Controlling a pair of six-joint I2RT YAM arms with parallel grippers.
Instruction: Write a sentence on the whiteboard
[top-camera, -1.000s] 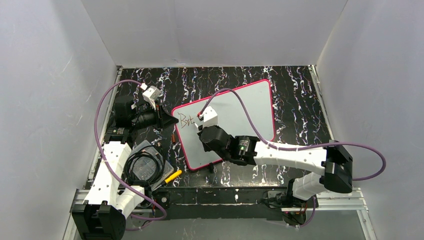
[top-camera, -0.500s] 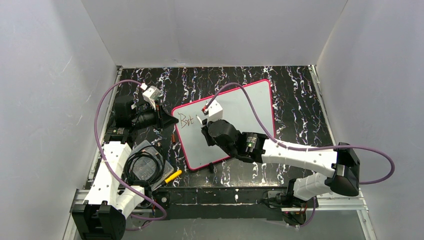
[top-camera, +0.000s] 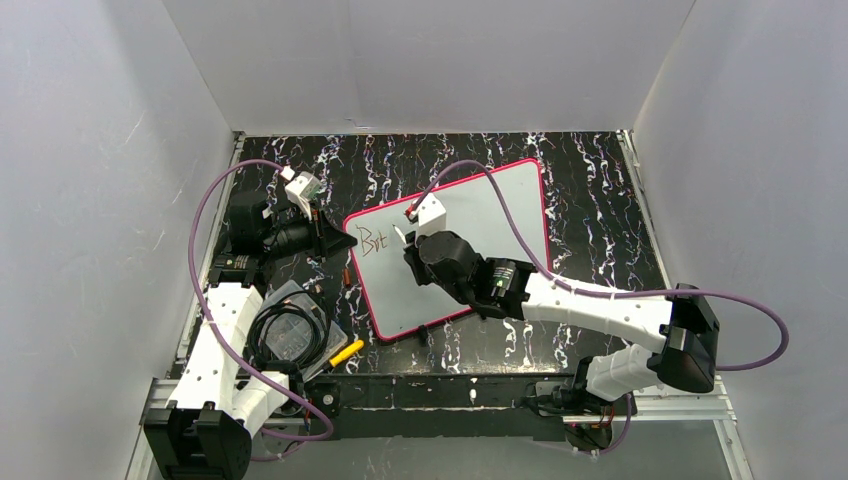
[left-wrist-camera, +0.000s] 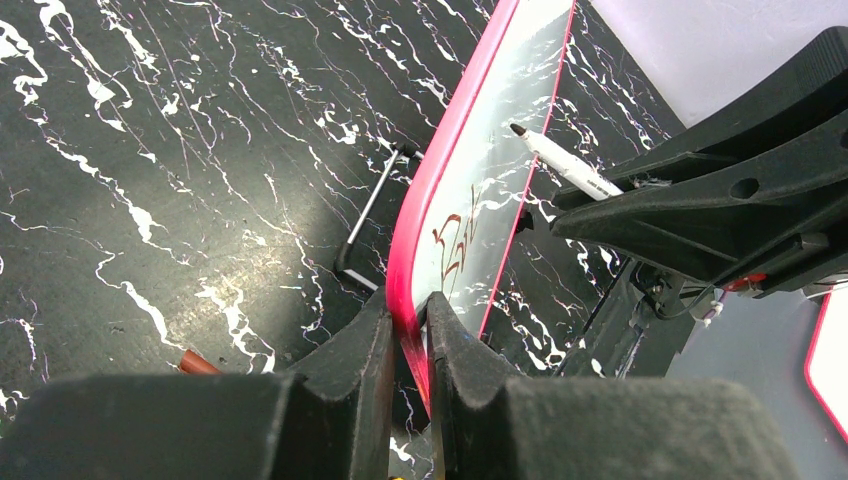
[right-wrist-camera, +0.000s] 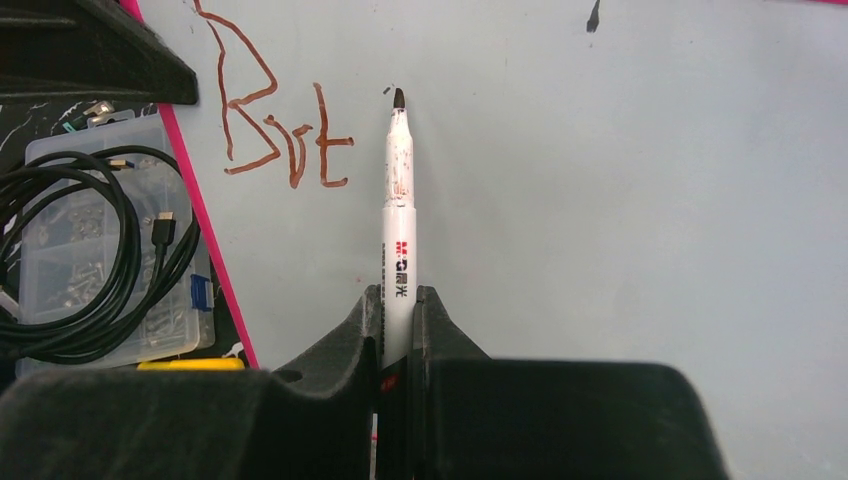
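The whiteboard (top-camera: 490, 215) with its pink-red frame lies tilted on the black marbled table. The sentence (top-camera: 373, 241) so reads only "Brt" in reddish-brown at the board's left end; it also shows in the right wrist view (right-wrist-camera: 285, 135) and the left wrist view (left-wrist-camera: 452, 245). My left gripper (top-camera: 340, 241) is shut on the board's left edge (left-wrist-camera: 412, 300). My right gripper (top-camera: 412, 248) is shut on a white marker (right-wrist-camera: 400, 230), tip pointing at the board just right of the "t". I cannot tell whether the tip touches. The marker also shows in the left wrist view (left-wrist-camera: 565, 165).
A clear plastic box (top-camera: 290, 335) holding a coiled black cable sits left of the board, also in the right wrist view (right-wrist-camera: 90, 260). A yellow item (top-camera: 347, 352) lies beside it. A small brown cap (top-camera: 347, 277) lies near the board's left edge. Grey walls enclose the table.
My right arm has risen a little, keeping the marker just right of the "t". The lettering looks the same. The left arm has not moved.
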